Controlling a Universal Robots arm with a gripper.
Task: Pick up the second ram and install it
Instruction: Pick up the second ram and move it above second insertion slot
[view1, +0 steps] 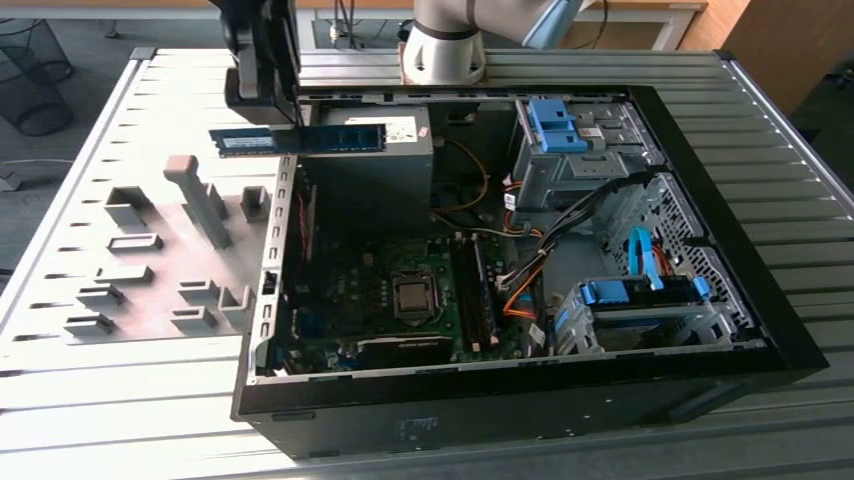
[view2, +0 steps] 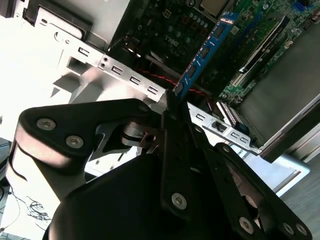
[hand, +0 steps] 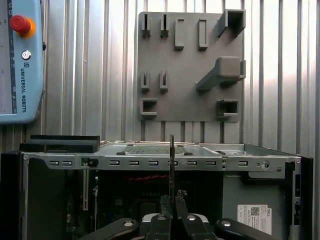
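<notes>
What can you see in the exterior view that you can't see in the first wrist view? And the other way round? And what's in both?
The exterior view gives you the computer's insides: the square processor socket and the blue drive brackets. It also shows the second ram flat-on, chips and all.

The first wrist view gives you instead the pale blue control box with its red button, and the ram edge-on, like a thin line.

Both show the hand gripping the ram by the open case, plus the grey holder board.

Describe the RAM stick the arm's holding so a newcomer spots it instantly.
Find the open black computer case. Above its wall on the exterior view's left, the black end effector grips a long, thin blue-green circuit-board stick. Unlike the black motherboard slots inside, it's airborne.
</notes>
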